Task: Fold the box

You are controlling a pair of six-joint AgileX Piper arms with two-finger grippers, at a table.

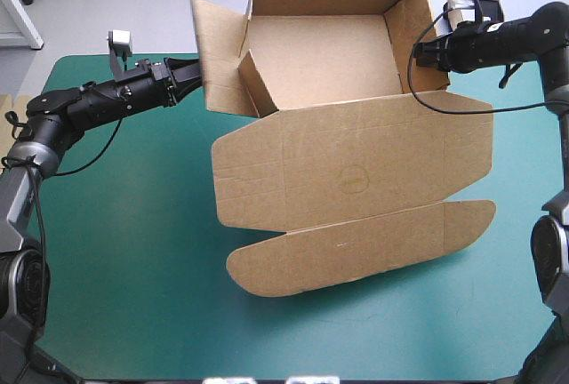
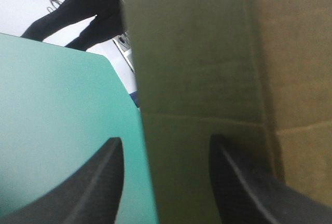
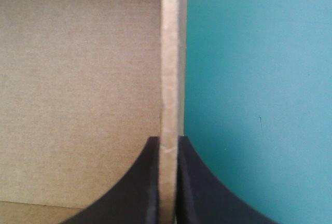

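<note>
The brown box [image 1: 320, 55] stands at the table's far middle as an open tray with its walls raised. Its lid [image 1: 356, 171] lies flat toward the front, and a rounded flap [image 1: 356, 246] lies in front of the lid. My left gripper [image 1: 194, 77] is at the box's left wall; in the left wrist view the left gripper [image 2: 166, 154] is open, its fingers astride the edge of the brown board [image 2: 207, 53]. My right gripper [image 1: 420, 51] is at the right wall. Seen from its own wrist, the right gripper [image 3: 168, 146] pinches the wall's thin edge [image 3: 170, 79] between both fingers.
The teal-green cover [image 1: 133, 251] lies bare to the left of and in front of the lid. A sliver of more brown board [image 1: 4, 104] shows at the table's left edge. The tray's far wall stands near the table's far edge.
</note>
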